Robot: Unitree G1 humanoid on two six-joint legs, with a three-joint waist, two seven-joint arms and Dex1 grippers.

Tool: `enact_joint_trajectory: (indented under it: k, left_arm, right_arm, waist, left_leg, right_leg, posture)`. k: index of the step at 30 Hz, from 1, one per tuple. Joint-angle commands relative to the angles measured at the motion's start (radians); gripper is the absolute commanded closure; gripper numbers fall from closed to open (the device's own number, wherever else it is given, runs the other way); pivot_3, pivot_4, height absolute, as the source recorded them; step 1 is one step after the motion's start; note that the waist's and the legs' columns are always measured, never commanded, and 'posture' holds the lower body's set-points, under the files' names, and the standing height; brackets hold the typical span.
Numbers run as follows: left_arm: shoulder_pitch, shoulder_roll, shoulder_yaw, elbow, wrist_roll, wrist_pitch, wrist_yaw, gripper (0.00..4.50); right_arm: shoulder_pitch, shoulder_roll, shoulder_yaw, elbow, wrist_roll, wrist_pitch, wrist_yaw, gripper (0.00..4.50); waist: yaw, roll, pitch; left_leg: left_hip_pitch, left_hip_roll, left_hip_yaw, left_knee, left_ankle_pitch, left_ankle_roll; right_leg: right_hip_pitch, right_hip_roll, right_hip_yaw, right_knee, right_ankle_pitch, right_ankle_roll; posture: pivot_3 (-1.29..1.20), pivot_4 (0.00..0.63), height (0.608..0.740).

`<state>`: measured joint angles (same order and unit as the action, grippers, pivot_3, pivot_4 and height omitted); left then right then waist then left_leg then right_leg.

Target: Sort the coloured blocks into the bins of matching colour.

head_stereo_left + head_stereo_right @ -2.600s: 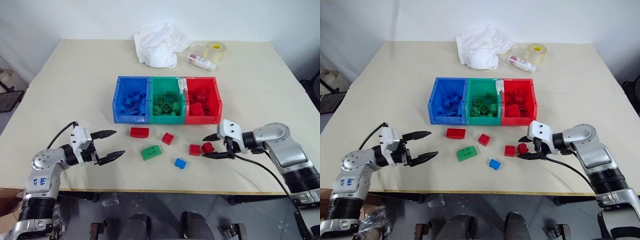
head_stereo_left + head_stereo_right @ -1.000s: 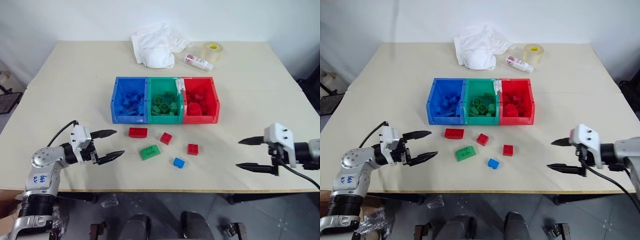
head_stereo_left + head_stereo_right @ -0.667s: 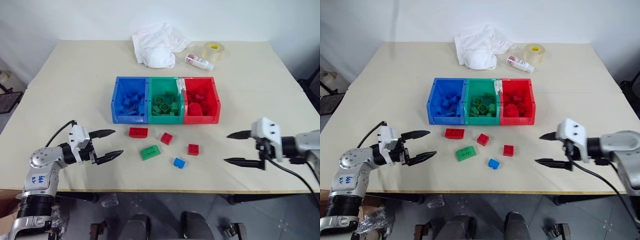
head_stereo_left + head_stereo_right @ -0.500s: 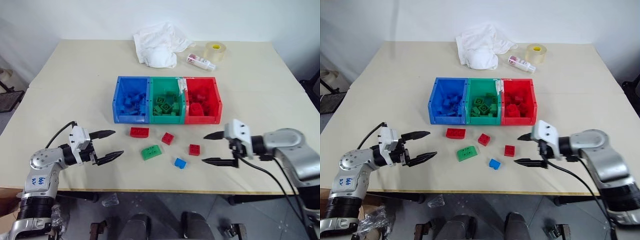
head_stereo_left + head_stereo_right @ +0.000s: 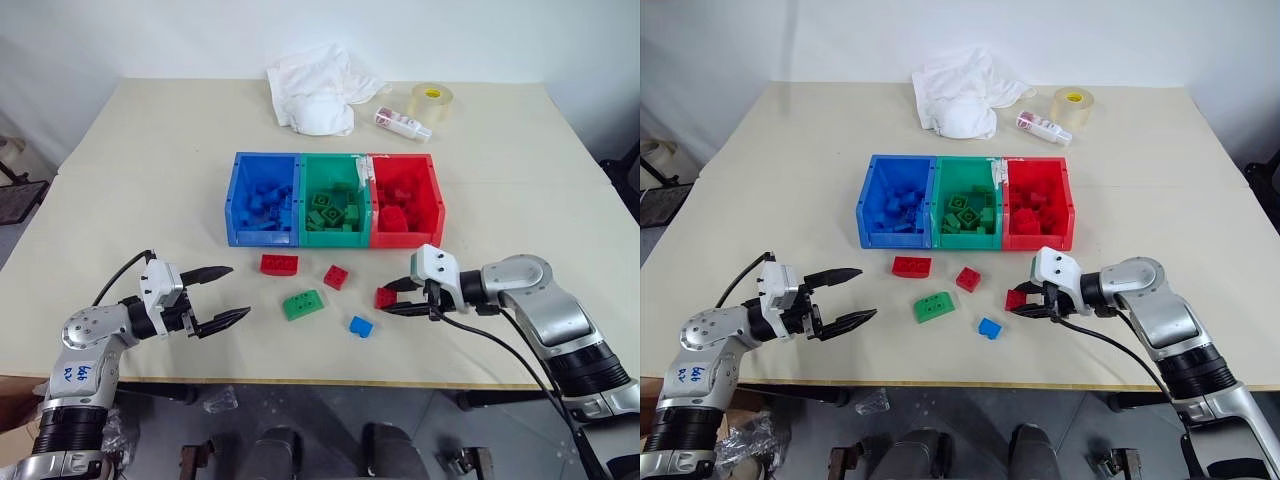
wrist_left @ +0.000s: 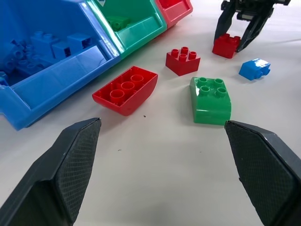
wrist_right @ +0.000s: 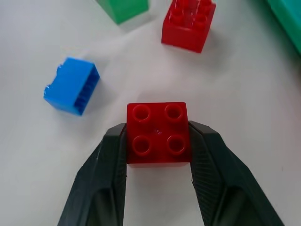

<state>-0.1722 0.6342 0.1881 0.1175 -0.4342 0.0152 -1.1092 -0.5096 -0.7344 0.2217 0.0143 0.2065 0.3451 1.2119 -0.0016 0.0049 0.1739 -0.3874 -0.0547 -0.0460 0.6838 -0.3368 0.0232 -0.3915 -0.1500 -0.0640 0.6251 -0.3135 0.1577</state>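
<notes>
Red square block (image 7: 158, 133) is sitting between the right gripper's (image 5: 398, 297) two black fingers, which are pressing its opposite sides, block resting on the table (image 5: 150, 170). The red bin (image 5: 405, 212) is lying at about twelve o'clock from that gripper, near, so the carry is looking short and straight away from the robot (judging by layout alone). The left gripper (image 5: 224, 295) is hovering with fingers spread wide, holding nothing, well apart at nine o'clock. Loose blocks: oblong red block (image 5: 278, 264), second red square (image 5: 336, 277), green block (image 5: 302, 304), blue block (image 5: 361, 326), the last at seven o'clock of the gripped one. Blue bin (image 5: 264, 199), green bin (image 5: 334, 200) and red bin are each holding a pile of matching blocks.
</notes>
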Motion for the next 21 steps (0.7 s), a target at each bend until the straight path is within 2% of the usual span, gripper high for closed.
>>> enact_joint_trajectory:
  k: [1, 4, 9, 14, 18, 21]
  left_arm:
    - [-0.001, 0.001, 0.017, -0.03, -0.022, -0.004, 0.001, 0.0]
    - [-0.008, 0.001, 0.013, -0.022, -0.021, -0.006, -0.002, 0.0]
    - [-0.029, -0.008, 0.0, -0.004, -0.015, -0.011, -0.005, 0.0]
    - [-0.043, -0.021, -0.012, -0.001, -0.012, -0.014, -0.004, 0.0]
    - [-0.042, -0.024, -0.01, -0.003, -0.01, -0.015, -0.006, 0.0]
    - [-0.039, -0.023, -0.008, -0.006, -0.011, -0.014, -0.008, 0.0]
  right_arm:
    - [-0.07, 0.016, -0.076, -0.038, 0.048, 0.008, -0.024, 3.04]
    - [-0.176, 0.041, -0.114, 0.03, 0.043, 0.03, -0.089, 3.04]
    - [-0.375, 0.078, -0.116, 0.3, -0.041, -0.058, -0.166, 3.04]
    - [-0.512, 0.116, -0.086, 0.58, -0.146, -0.208, -0.226, 1.41]
    - [-0.534, 0.123, -0.092, 0.634, -0.16, -0.26, -0.214, 0.06]
    - [-0.513, 0.112, -0.102, 0.607, -0.151, -0.266, -0.187, 0.02]
  waist:
    - [-0.001, 0.0, 0.0]
    - [-0.004, 0.0, 0.0]
    - [-0.005, 0.0, 0.0]
    - [-0.007, 0.0, 0.0]
    - [-0.019, 0.0, 0.0]
    - [-0.03, 0.0, 0.0]
  left_leg:
    - [0.0, 0.0, 0.0, 0.0, 0.0, 0.0]
    - [0.0, 0.0, 0.001, 0.0, 0.0, 0.0]
    - [0.0, 0.0, 0.001, -0.001, 0.0, 0.0]
    - [0.0, -0.001, 0.0, -0.001, 0.0, 0.0]
    - [0.0, -0.001, 0.0, -0.002, 0.0, 0.0]
    - [0.0, -0.001, 0.0, -0.002, 0.0, 0.0]
  right_leg:
    - [0.0, 0.0, 0.0, 0.0, 0.0, 0.0]
    - [-0.001, 0.0, 0.0, 0.0, 0.0, 0.0]
    - [-0.001, 0.0, 0.0, 0.0, 0.0, 0.0]
    - [-0.001, 0.0, 0.0, 0.001, 0.0, 0.0]
    - [-0.001, 0.0, -0.001, 0.001, 0.0, 0.0]
    - [-0.001, 0.0, -0.001, 0.001, 0.0, 0.0]
  posture:
    - [0.0, 0.15, 0.74]
    - [0.0, 0.15, 0.74]
    - [0.0, 0.15, 0.74]
    - [0.0, 0.15, 0.74]
    - [0.0, 0.15, 0.74]
    - [0.0, 0.15, 0.74]
